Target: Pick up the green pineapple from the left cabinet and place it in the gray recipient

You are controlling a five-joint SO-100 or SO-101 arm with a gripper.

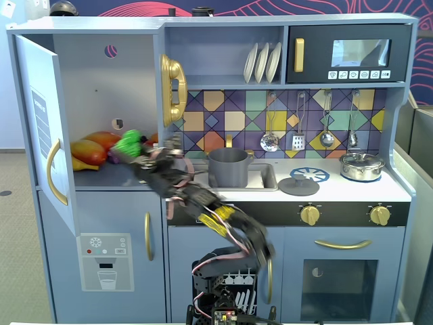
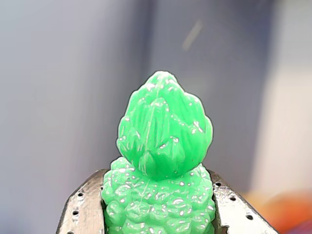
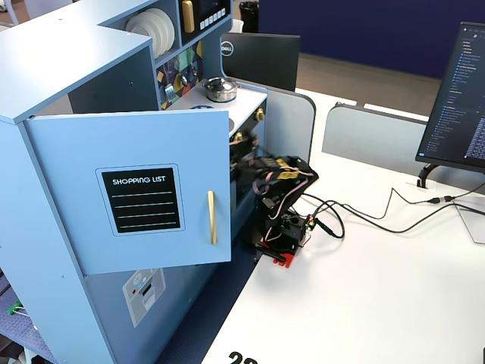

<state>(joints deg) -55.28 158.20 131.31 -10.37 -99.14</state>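
The green pineapple [image 1: 127, 143] is held in my gripper [image 1: 132, 152] at the open front of the left cabinet [image 1: 101, 95], just above its shelf. In the wrist view the pineapple [image 2: 163, 165] fills the middle, crown up, and my gripper [image 2: 161, 209] is shut on its bumpy body, one metal finger [image 2: 80, 209] on each side. The gray recipient [image 1: 228, 167] stands in the sink to the right of the cabinet, empty as far as I can see. In the other fixed view the open cabinet door [image 3: 136, 189] hides the pineapple and the gripper.
Orange and yellow toy fruit [image 1: 91, 150] lies on the cabinet shelf behind the pineapple. A flat gray lid [image 1: 298, 185] and a shiny silver pot [image 1: 362, 166] sit on the counter to the right. The gold handle [image 1: 172, 88] hangs on the divider above my arm.
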